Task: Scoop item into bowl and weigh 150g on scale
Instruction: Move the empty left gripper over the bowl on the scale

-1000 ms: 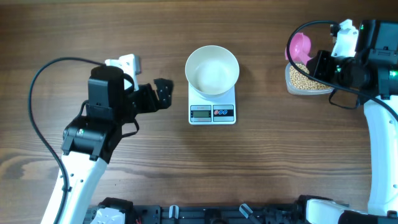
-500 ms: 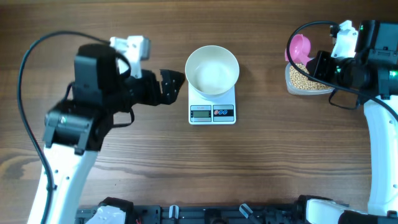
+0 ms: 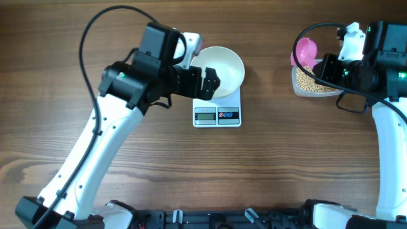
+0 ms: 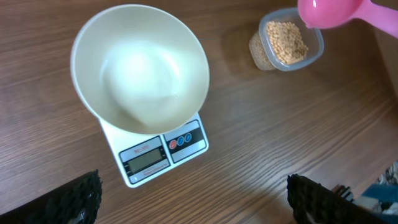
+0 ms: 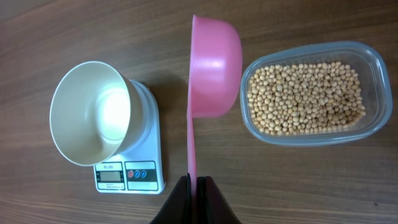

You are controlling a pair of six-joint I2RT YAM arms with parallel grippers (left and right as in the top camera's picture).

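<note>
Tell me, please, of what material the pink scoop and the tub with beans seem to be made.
The pink scoop looks like plastic: smooth, slightly glossy, uniform colour. The tub seems clear plastic: the beans show through its wall.

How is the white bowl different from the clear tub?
The white bowl is round; the clear tub is a rounded rectangle. The bowl is empty; the tub is full of soybeans. The bowl sits on the scale; the tub sits right on the wooden table. Both are open on top, with no lid.
</note>
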